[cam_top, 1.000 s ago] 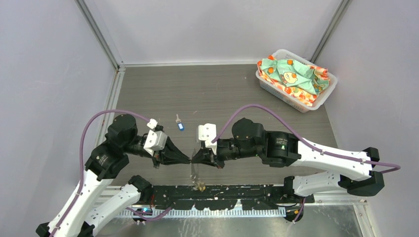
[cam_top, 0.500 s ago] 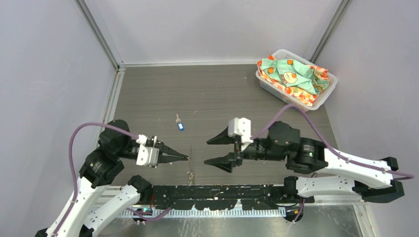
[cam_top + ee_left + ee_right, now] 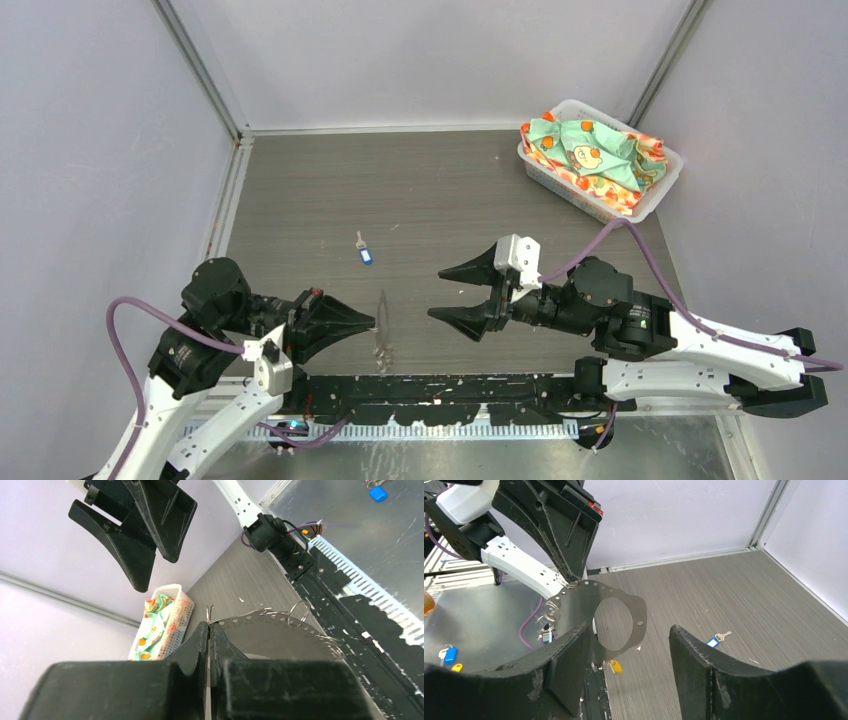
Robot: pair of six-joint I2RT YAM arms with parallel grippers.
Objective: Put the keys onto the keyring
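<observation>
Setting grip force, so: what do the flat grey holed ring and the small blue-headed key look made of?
The flat grey holed ring: probably thin sheet metal, dull finish; punched holes line its rim, blade-thin edge-on. The small blue-headed key: silvery metal blade, likely plastic head by its solid blue colour; too small to be sure.

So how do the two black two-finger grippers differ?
The left gripper is shut on the grey perforated metal keyring; the right gripper stands open, holding nothing. The keyring hangs from the left gripper, clear of the right gripper. Both are black and point toward each other.
</observation>
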